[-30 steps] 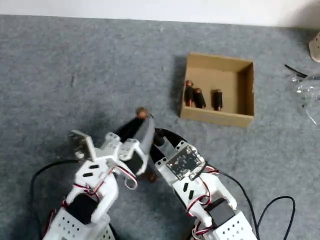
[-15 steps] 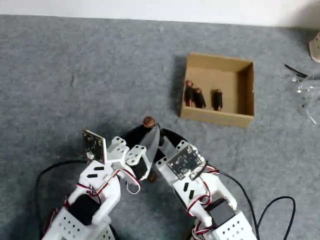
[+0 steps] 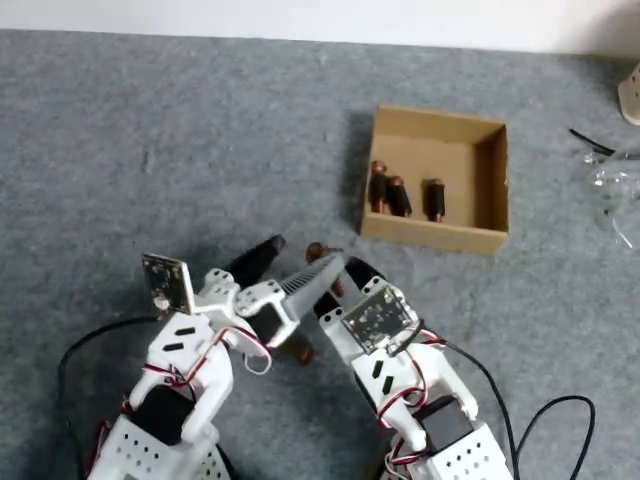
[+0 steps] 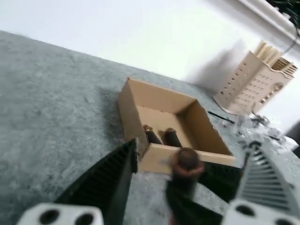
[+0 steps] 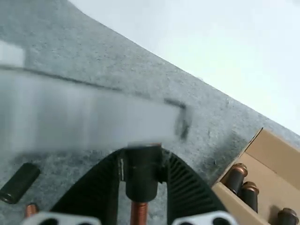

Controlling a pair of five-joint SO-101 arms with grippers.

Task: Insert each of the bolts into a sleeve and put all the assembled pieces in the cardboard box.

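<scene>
My right gripper (image 5: 142, 158) is shut on a black sleeve (image 5: 142, 176) with a copper bolt (image 5: 138, 211) through it. In the high view the bolt's brown head (image 3: 316, 252) shows between the two arms, just short of the cardboard box (image 3: 430, 237). My left gripper (image 3: 305, 254) stands open around that piece, black finger on one side, white finger (image 4: 262, 173) on the other, touching nothing. Three assembled pieces (image 3: 398, 195) lie in the box. A loose sleeve (image 5: 18, 183) and a loose bolt (image 5: 30, 208) lie on the carpet.
Grey carpet covers the table. A beige slotted holder (image 4: 253, 79) and clear plastic bits (image 3: 610, 175) sit beyond the box at the far right. Another brown part (image 3: 298, 350) lies between the two arms' bases.
The left gripper has opened wide and let go of the bolt head. The piece, held by the right gripper, has shifted right toward the box.
</scene>
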